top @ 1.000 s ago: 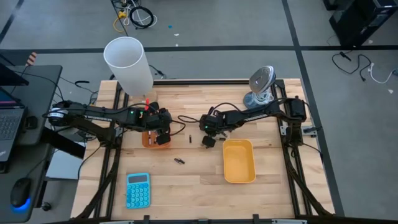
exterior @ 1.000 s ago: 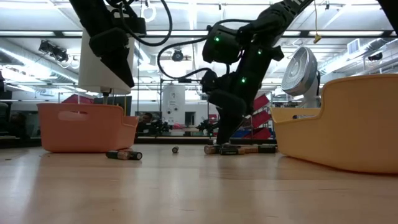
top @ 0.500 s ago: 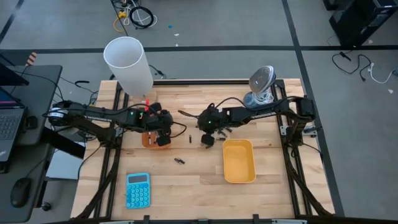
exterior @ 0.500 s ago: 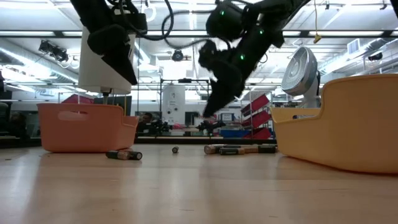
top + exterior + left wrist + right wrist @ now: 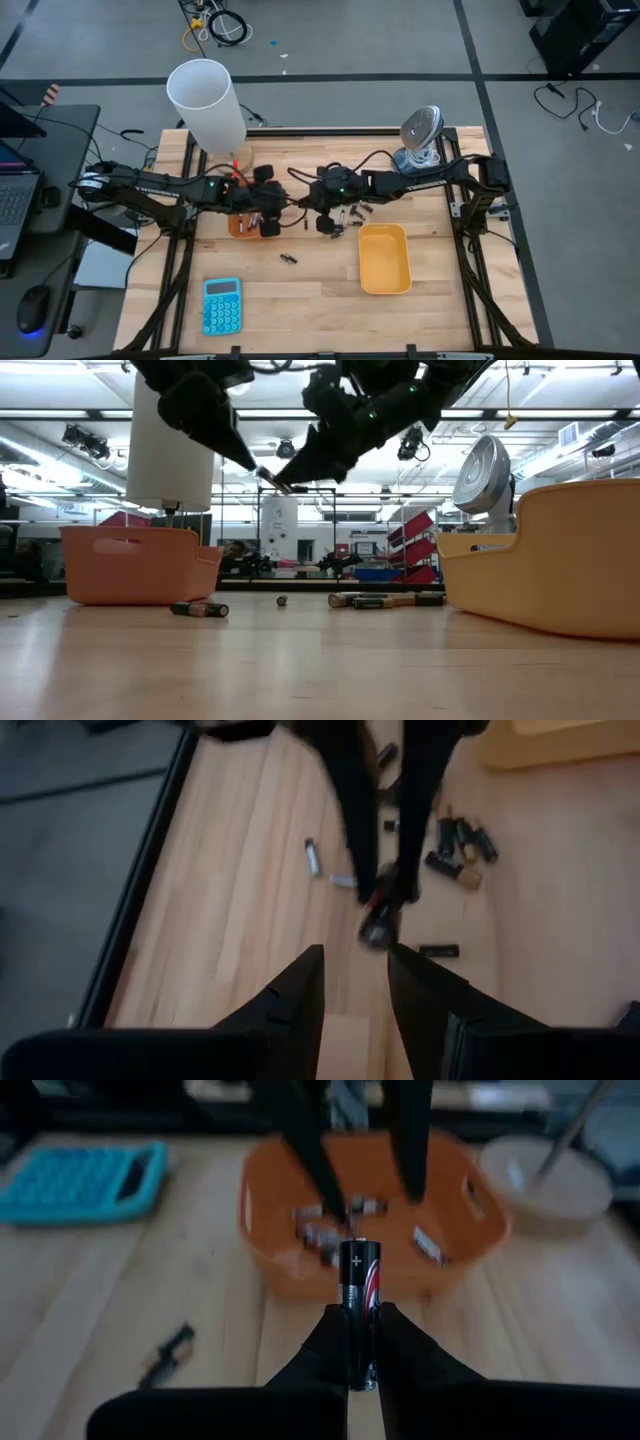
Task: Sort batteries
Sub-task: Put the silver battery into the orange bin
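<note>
Raised off the table, right gripper (image 5: 358,1342) pinches one battery (image 5: 359,1279); left gripper (image 5: 355,982) gapes beside two trays (image 5: 385,258).

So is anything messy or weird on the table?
A bit messy: loose batteries lie scattered on the wood between the orange tray and yellow tray instead of inside them. The right gripper holds one black battery in the air. Nothing looks broken.

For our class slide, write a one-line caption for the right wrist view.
Right gripper holds a black battery upright before the orange tray.
</note>
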### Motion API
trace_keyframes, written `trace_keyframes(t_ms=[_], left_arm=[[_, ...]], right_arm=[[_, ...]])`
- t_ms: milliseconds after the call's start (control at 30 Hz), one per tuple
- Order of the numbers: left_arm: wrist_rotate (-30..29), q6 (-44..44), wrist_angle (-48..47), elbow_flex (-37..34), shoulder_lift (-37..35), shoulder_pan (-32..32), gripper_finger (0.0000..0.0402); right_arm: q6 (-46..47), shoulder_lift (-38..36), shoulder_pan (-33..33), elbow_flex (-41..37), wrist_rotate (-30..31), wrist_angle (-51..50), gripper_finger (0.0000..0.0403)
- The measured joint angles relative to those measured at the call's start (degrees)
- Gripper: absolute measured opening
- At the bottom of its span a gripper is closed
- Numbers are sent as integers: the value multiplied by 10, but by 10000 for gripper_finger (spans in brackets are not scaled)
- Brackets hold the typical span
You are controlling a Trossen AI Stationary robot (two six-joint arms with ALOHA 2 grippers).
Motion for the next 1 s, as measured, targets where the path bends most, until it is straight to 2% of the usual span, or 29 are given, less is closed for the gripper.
trace_keyframes(t_ms=[167, 833, 1000], left_arm=[[30, 13, 14, 0, 0, 0, 115], [29, 1, 23, 0, 3, 0, 115], [28, 1, 23, 0, 3, 0, 91]], right_arm=[[-13, 0, 0, 0, 0, 14, 18], [-39, 0, 1, 0, 1, 45, 18], [-41, 0, 1, 0, 0, 45, 18]])
